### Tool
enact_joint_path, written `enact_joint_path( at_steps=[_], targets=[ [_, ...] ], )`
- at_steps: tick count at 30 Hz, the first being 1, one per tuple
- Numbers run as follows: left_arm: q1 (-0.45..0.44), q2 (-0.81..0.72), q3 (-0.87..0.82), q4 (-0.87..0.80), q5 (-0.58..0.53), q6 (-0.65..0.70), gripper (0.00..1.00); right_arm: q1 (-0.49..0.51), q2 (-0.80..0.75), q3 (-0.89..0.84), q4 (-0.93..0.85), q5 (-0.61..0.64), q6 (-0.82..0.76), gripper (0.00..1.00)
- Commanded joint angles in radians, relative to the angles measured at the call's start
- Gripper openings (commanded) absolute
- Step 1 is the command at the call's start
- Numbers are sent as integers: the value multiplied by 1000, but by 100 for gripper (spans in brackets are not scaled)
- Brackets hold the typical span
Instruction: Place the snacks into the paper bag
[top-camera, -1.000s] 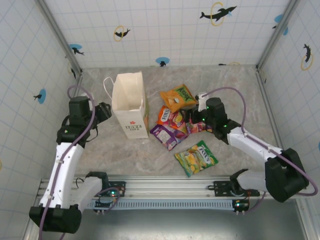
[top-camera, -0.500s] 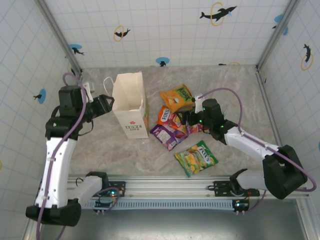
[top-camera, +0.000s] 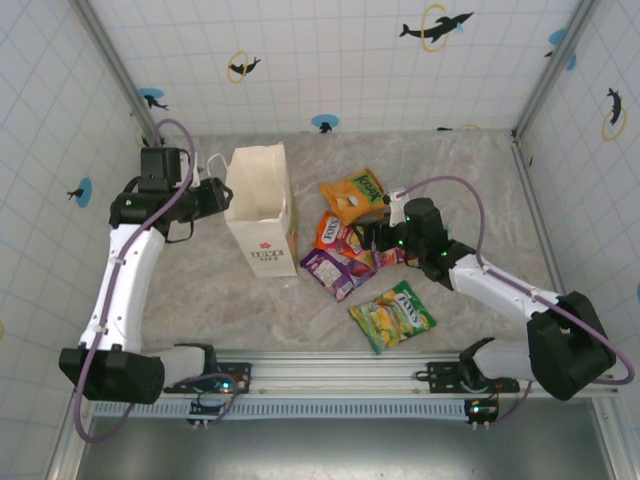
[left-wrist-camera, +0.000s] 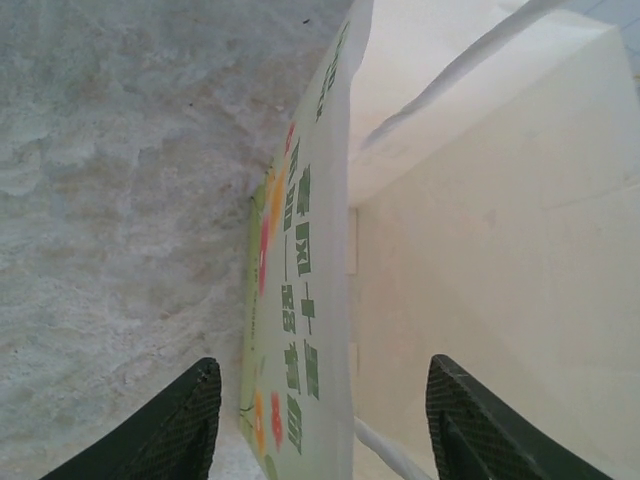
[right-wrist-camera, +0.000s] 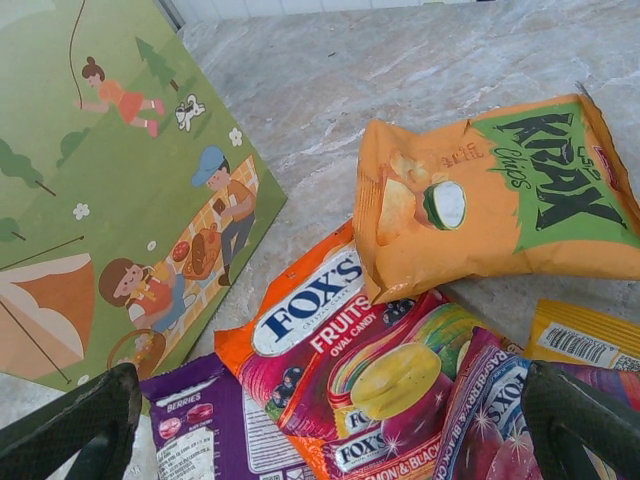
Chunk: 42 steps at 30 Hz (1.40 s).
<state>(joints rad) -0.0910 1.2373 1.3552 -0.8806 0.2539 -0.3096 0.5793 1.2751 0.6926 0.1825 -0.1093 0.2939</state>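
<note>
- the left gripper (top-camera: 212, 197) hovers at the left rim of the paper bag (top-camera: 262, 215). in the left wrist view its jaws stand partly apart, with the bag's green printed side wall (left-wrist-camera: 300, 300) between them and a gap on each side, so nothing is gripped.
- the paper bag stands upright on the marble table (top-camera: 200, 300), mouth open, left of the snacks. a white cord handle (top-camera: 213, 168) hangs at its left rim.
- a purple packet (top-camera: 330, 272) lies just right of the bag's foot, partly under the red-orange fox's fruits packet (top-camera: 335, 235).
- an orange krax chips packet (top-camera: 355, 195) lies farthest back, its lower corner over the fox's fruits packet (right-wrist-camera: 330, 340).
- the right gripper (top-camera: 385, 235) is well above the cluster, jaws spread wide and holding nothing. between its fingers lies a magenta-purple packet (right-wrist-camera: 500, 410).
- a yellow packet with a barcode (right-wrist-camera: 585, 340) peeks out below the krax packet (right-wrist-camera: 490, 200).
- a green-yellow fox's packet (top-camera: 393, 316) lies alone, nearest the arm bases.
</note>
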Motion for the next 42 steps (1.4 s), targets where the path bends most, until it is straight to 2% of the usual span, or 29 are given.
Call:
enact_joint_path(
  at_steps=[1, 7, 11, 15, 17, 19, 20, 22, 26, 29, 31, 36, 39, 42],
  targets=[
    [-6, 17, -13, 31, -6, 31, 52, 7, -27, -8, 11, 5, 7, 100],
    [-6, 41, -22, 77, 18, 31, 40, 8, -30, -15, 12, 2, 12, 100],
    [-6, 61, -22, 83, 16, 31, 38, 8, -32, -18, 14, 3, 15, 100],
    [-8, 74, -27, 97, 37, 32, 31, 8, -39, -27, 20, 9, 20, 100],
    [-8, 79, -22, 95, 36, 31, 22, 7, -43, -28, 15, 10, 21, 100],
    [-9, 80, -21, 95, 36, 30, 5, 2, -50, -31, 7, 9, 22, 100],
    [-9, 79, -18, 94, 37, 32, 0, -2, -58, -34, 3, 15, 24, 100],
    [-9, 73, -12, 95, 28, 32, 0, -23, -92, -58, 11, 47, 56, 100],
    [-9, 63, 0, 97, 10, 31, 0, -134, -181, -114, -27, -24, 135, 98],
    [-9, 62, -5, 98, 8, 31, 0, -238, -262, -161, -97, -127, 174, 91],
    [-9, 61, -15, 102, 15, 31, 0, -311, -321, -196, -191, -201, 185, 86],
    [-9, 53, -34, 124, 16, 32, 0, -459, -439, -262, -381, -322, 193, 86],
    [-9, 54, -41, 131, 33, 31, 0, -559, -480, -322, -367, -405, 184, 86],
    [-8, 54, -45, 125, 35, 31, 0, -644, -448, -344, -290, -540, 175, 84]
  ],
)
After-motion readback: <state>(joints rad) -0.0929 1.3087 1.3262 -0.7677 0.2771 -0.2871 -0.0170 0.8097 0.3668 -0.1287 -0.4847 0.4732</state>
